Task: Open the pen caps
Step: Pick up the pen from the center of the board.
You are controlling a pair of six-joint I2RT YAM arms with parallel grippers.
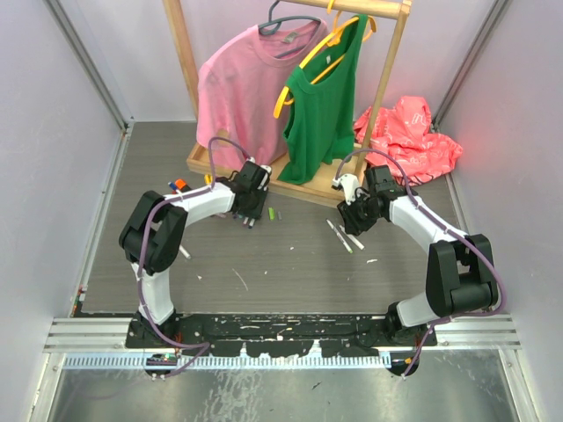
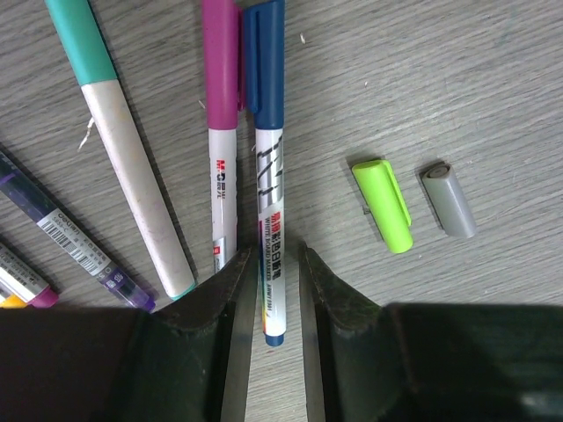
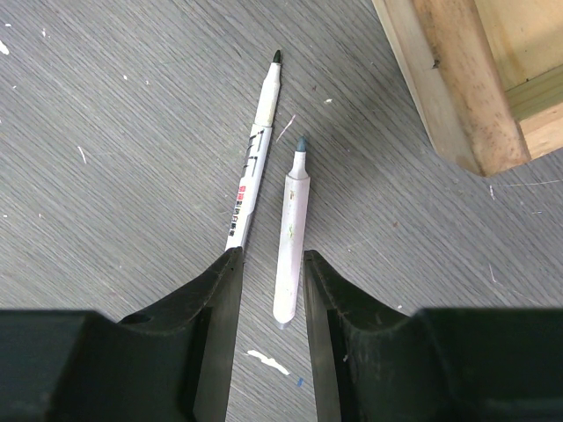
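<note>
My left gripper (image 2: 274,251) is open and straddles the tail of a white marker with a dark blue pen cap (image 2: 264,66); a gap shows on its right side. Beside that marker lie one with a magenta cap (image 2: 220,61) and one with a teal cap (image 2: 81,40). A loose lime-green cap (image 2: 384,204) and a loose grey cap (image 2: 449,200) lie to the right. My right gripper (image 3: 273,255) is open above the tail of an uncapped white marker (image 3: 288,237), touching neither side. A second uncapped, black-tipped marker (image 3: 255,167) lies just to its left.
A wooden clothes rack base (image 1: 264,171) stands right behind both grippers (image 1: 249,218), holding a pink shirt (image 1: 237,83) and a green top (image 1: 325,97). A red bag (image 1: 409,132) lies at the back right. More markers (image 2: 53,220) lie left of the left gripper.
</note>
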